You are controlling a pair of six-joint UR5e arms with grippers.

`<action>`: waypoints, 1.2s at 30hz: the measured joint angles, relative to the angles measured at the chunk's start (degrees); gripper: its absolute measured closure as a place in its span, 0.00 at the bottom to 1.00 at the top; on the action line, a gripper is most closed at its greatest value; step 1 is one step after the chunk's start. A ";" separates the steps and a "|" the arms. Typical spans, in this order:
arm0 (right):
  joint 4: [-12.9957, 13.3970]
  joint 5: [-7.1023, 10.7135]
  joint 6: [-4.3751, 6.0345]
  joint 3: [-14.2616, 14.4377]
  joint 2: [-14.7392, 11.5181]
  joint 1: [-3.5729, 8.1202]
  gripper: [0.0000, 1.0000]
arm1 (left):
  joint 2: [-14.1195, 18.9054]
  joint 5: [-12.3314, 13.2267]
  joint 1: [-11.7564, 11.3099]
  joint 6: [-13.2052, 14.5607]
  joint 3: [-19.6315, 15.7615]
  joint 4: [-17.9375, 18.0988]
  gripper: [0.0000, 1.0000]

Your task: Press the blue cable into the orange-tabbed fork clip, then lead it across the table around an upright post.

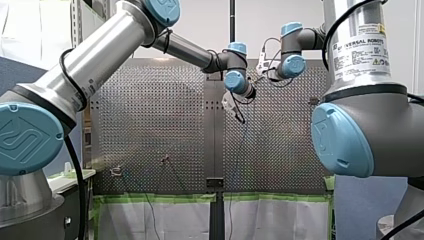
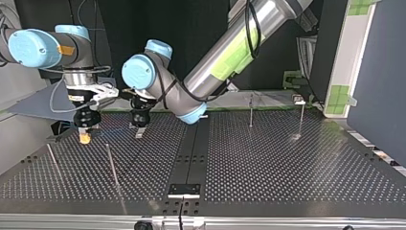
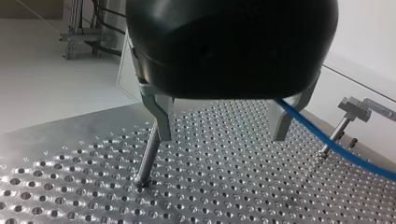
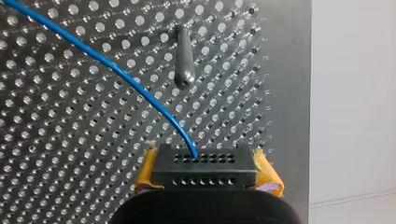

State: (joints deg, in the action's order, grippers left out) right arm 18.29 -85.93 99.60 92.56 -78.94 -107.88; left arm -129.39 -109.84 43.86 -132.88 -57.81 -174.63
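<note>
A blue cable (image 4: 116, 70) runs over the perforated table (image 4: 56, 154) and ends between the yellow pads (image 4: 268, 177) of my right gripper (image 4: 205, 168), which is shut on it. Just ahead of that gripper stands an upright metal post (image 4: 182, 60). My left gripper (image 3: 223, 135) hangs low over the table, its metal fingers (image 3: 161, 116) wide open. The blue cable (image 3: 336, 149) passes close by one finger and leads off to the side. A thin post (image 3: 147, 161) stands by the other finger. Beyond the cable stands a metal clip on a stem (image 3: 355, 108). In the top view my left gripper (image 2: 139, 132) and my right gripper (image 2: 84, 138) hang side by side.
Two thin posts (image 2: 112, 165) (image 2: 52, 160) rise from the table at the top view's left. A post (image 2: 250, 110) and a clip stand (image 2: 300, 112) rise at its far right. A small clip with a reddish tab (image 1: 165, 160) shows in the front view.
</note>
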 joint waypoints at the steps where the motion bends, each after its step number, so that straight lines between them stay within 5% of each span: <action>1: 0.00 0.00 0.00 0.00 0.00 -0.03 1.00 | 0.00 -0.14 -0.02 0.11 0.00 -0.07 0.10; 3: 0.00 0.01 0.00 0.01 -0.01 -0.06 1.00 | 0.03 -0.75 -0.04 0.60 0.00 -0.32 0.50; 4: 0.00 0.01 0.00 0.01 -0.01 -0.08 1.00 | 0.03 -1.12 -0.05 0.94 0.00 -0.47 0.50; 6: 0.00 0.03 0.00 0.00 -0.01 -0.15 1.00 | 0.04 -2.12 -0.05 1.90 0.00 -0.76 0.88; 7: 0.00 0.03 0.00 0.00 -0.02 -0.18 1.00 | 0.05 -2.59 -0.05 2.36 0.00 -0.86 0.88; 8: 0.00 0.01 0.00 0.00 -0.02 -0.21 1.00 | 0.05 -3.08 -0.06 2.84 0.00 -0.93 1.00; 17: 0.00 -0.03 0.00 0.00 -0.01 -0.27 1.00 | 0.70 -5.55 -0.07 8.17 0.00 -1.02 1.00; 25: 0.13 0.19 0.21 -0.85 -0.02 0.18 1.00 | 4.84 -5.82 -0.29 13.13 0.00 -0.15 1.00; 36: -0.57 1.03 3.94 -6.48 0.11 0.80 1.00 | 8.07 -1.42 -2.32 14.08 0.09 4.57 1.00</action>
State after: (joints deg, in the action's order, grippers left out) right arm 17.72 -84.90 103.53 86.08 -78.83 -107.08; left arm -121.32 -111.26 41.53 -118.80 -57.72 -170.06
